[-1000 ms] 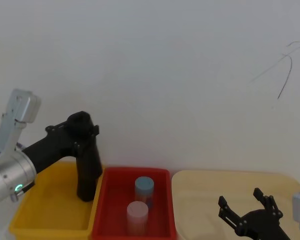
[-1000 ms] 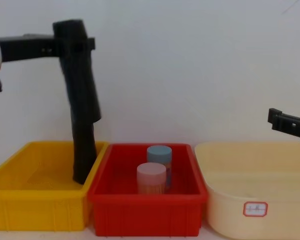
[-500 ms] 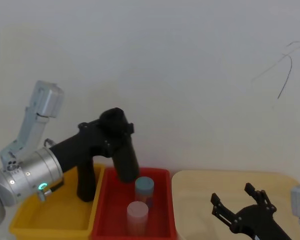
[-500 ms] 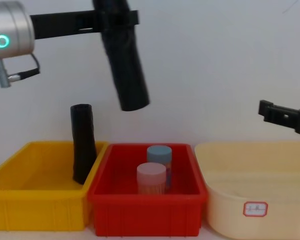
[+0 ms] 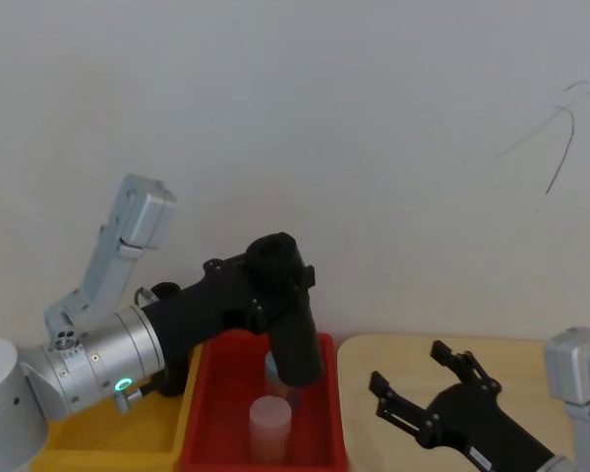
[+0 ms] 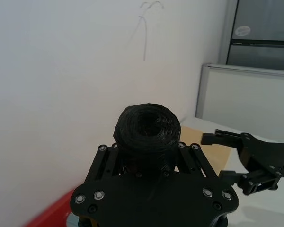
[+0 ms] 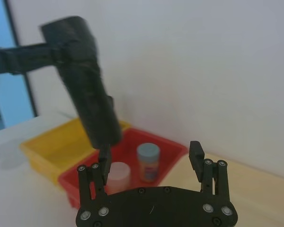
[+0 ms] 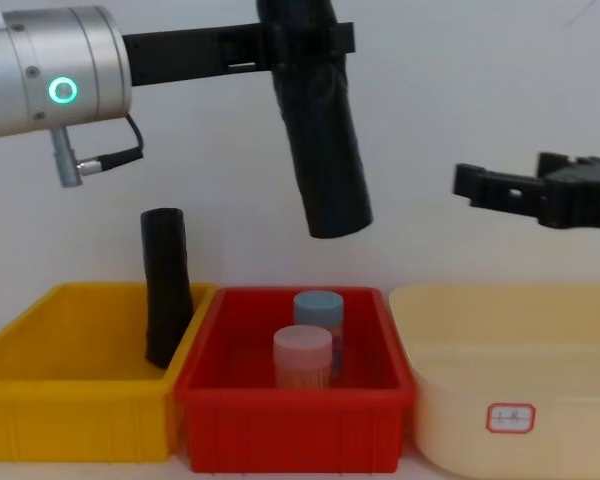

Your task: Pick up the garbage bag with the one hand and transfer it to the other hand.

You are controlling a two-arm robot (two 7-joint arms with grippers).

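Observation:
The garbage bag (image 8: 322, 140), a thick black wrinkled roll, hangs tilted in the air above the red bin (image 8: 292, 418). My left gripper (image 8: 302, 42) is shut on its upper end; the same hold appears in the head view (image 5: 267, 282) and the left wrist view (image 6: 147, 150), where the roll's end (image 6: 147, 126) pokes out between the fingers. My right gripper (image 8: 500, 186) is open, level with the bag's lower half and a short gap to its right. In the right wrist view the bag (image 7: 85, 85) hangs ahead of the open right gripper (image 7: 149, 158).
A slimmer black roll (image 8: 166, 286) leans in the yellow bin (image 8: 75, 420) on the left. Two capped jars, one blue-lidded (image 8: 318, 306) and one pink-lidded (image 8: 302, 352), stand in the red bin. A cream tub (image 8: 515, 420) sits at the right, below the right gripper.
The left arm has lifted the bag out of the yellow bin and carried it right, over the red bin. The right gripper has risen and moved left toward it.

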